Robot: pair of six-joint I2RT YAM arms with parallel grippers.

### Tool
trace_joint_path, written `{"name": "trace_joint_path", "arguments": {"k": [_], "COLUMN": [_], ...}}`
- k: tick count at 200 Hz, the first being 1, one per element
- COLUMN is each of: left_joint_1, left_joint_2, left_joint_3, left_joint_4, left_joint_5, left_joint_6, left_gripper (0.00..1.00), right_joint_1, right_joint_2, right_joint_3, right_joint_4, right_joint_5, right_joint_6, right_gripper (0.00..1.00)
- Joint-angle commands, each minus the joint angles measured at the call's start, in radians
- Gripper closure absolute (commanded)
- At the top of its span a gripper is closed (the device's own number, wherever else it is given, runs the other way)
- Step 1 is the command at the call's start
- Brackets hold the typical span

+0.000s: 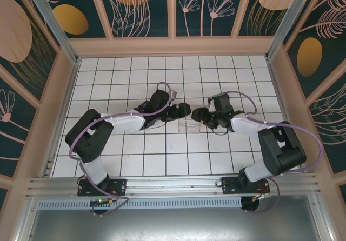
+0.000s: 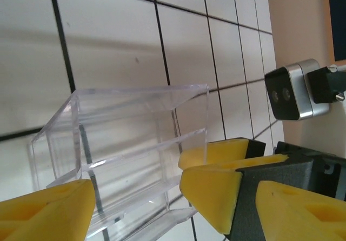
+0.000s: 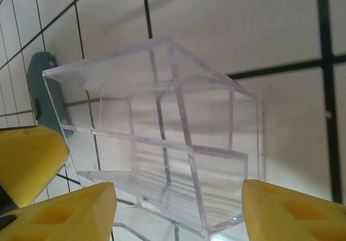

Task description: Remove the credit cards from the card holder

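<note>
Top external, arms: my left gripper and my right gripper meet nose to nose near the middle of the white tiled table, their tips close together.
Top external, tray: a clear plastic tray sits on the tiles just on the near side of both tips. From up here I cannot tell how far my fingers are spread.
Left wrist, tray: the tray up close, with see-through walls, a stepped shelf inside and the tile lines showing through.
Left wrist, fingers: my left fingers are yellow and stand well apart, one at each lower corner, with the tray between them. I cannot tell whether a pad touches it.
Left wrist, neighbour: a yellow finger of my right gripper reaches in at the right, with its silver wrist camera above it.
Right wrist, wrist camera: my left gripper's wrist camera is a teal-blue rounded shape above the tiles at the left edge, just behind the tray's left corner and partly seen through its wall. A small grey bit sits on its edge. I cannot tell whether it touches the tray.
Right wrist, fingers: my right fingers are spread, the tray between them, contact unclear.
Right wrist, neighbour: a yellow finger of my left gripper sits at lower left.
</note>
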Motion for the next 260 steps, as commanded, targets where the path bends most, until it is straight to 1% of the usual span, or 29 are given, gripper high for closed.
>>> {"name": "trace_joint_path", "arguments": {"k": [1, 31, 62, 76, 95, 120, 141, 161, 165, 174, 189, 198, 215, 236, 251, 260], "left_joint_1": [0.022, 0.060, 0.079, 0.087, 0.095, 0.105, 0.124, 0.141, 0.143, 0.147, 0.167, 0.188, 0.248, 0.285, 0.288, 0.288], "left_joint_2": [0.035, 0.065, 0.078, 0.075, 0.055, 0.012, -0.027, -0.059, -0.091, -0.111, -0.119, -0.109, -0.071, 0.023, 0.089, 0.133], "left_joint_3": [0.050, 0.095, 0.139, 0.162, 0.204, 0.245, 0.264, 0.268, 0.266, 0.260, 0.252, 0.250, 0.258, 0.296, 0.355, 0.395], "left_joint_4": [-0.056, -0.094, -0.127, -0.153, -0.215, -0.297, -0.396, -0.507, -0.530, -0.579, -0.659, -0.698, -0.753, -0.789, -0.830, -0.853], "left_joint_5": [0.023, 0.029, 0.038, 0.029, -0.005, -0.070, -0.137, -0.270, -0.300, -0.370, -0.469, -0.500, -0.505, -0.546, -0.588, -0.592], "left_joint_6": [0.066, 0.106, 0.136, 0.152, 0.192, 0.243, 0.272, 0.307, 0.315, 0.332, 0.358, 0.365, 0.370, 0.366, 0.361, 0.359], "left_gripper": [0.21, 0.21, 0.21, 0.21, 0.21, 0.20, 0.19, 0.19, 0.19, 0.19, 0.18, 0.19, 0.19, 0.12, 0.07, 0.05], "right_joint_1": [0.019, 0.022, 0.020, 0.020, 0.020, 0.031, 0.065, 0.101, 0.107, 0.120, 0.129, 0.129, 0.150, 0.152, 0.152, 0.152], "right_joint_2": [0.054, 0.115, 0.163, 0.167, 0.141, 0.102, 0.092, 0.117, 0.124, 0.138, 0.157, 0.165, 0.174, 0.167, 0.149, 0.137], "right_joint_3": [0.076, 0.132, 0.197, 0.216, 0.237, 0.286, 0.346, 0.411, 0.423, 0.447, 0.476, 0.489, 0.503, 0.499, 0.485, 0.474], "right_joint_4": [0.050, 0.042, 0.002, -0.017, -0.057, -0.133, -0.195, -0.245, -0.251, -0.262, -0.275, -0.280, -0.286, -0.294, -0.297, -0.297], "right_joint_5": [0.001, 0.030, 0.067, 0.072, 0.117, 0.170, 0.199, 0.203, 0.205, 0.205, 0.203, 0.205, 0.206, 0.214, 0.223, 0.228], "right_joint_6": [0.012, 0.000, -0.032, -0.043, -0.057, -0.093, -0.138, -0.174, -0.179, -0.186, -0.195, -0.199, -0.207, -0.211, -0.213, -0.213], "right_gripper": [0.38, 0.38, 0.39, 0.39, 0.40, 0.39, 0.39, 0.39, 0.39, 0.39, 0.39, 0.39, 0.39, 0.39, 0.39, 0.40]}}
